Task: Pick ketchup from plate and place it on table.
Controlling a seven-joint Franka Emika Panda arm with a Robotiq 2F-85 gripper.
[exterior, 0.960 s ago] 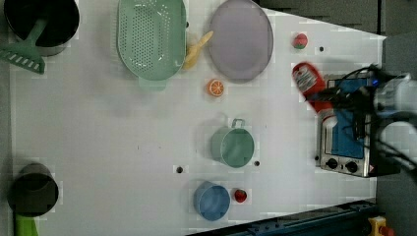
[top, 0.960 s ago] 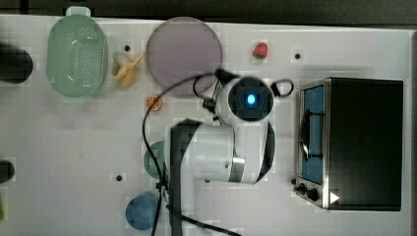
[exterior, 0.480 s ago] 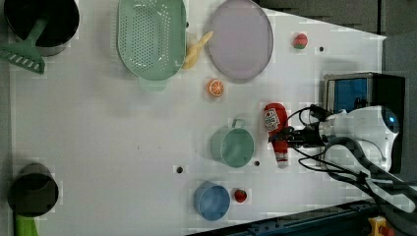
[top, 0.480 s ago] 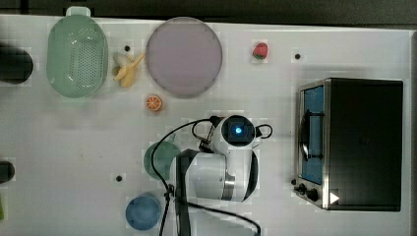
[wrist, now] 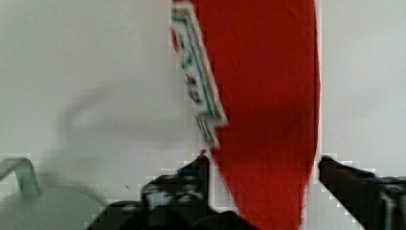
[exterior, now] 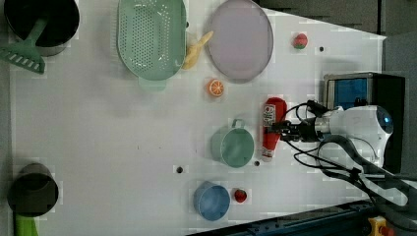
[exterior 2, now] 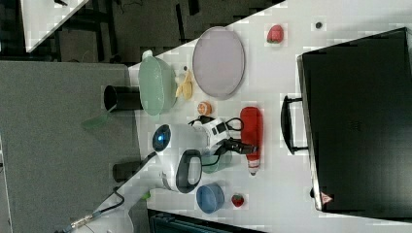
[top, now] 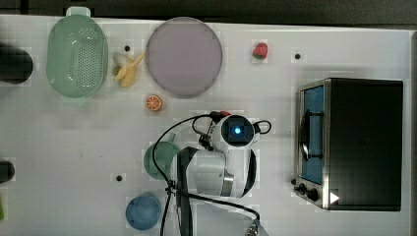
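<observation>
Lowered off the plate (exterior: pixel 241 39), ketchup (exterior: pixel 272 125) lies lengthwise, cap toward camera, fingers (wrist: pixel 189 179) spread

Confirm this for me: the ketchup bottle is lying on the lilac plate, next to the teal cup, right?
Not quite. The ketchup bottle lies on the white table, next to the teal cup; the lilac plate holds nothing, as the left view shows.

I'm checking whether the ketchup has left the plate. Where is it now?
The ketchup lies on the table in the left view, just right of the teal cup, between the gripper's fingers, below the plate.
</observation>
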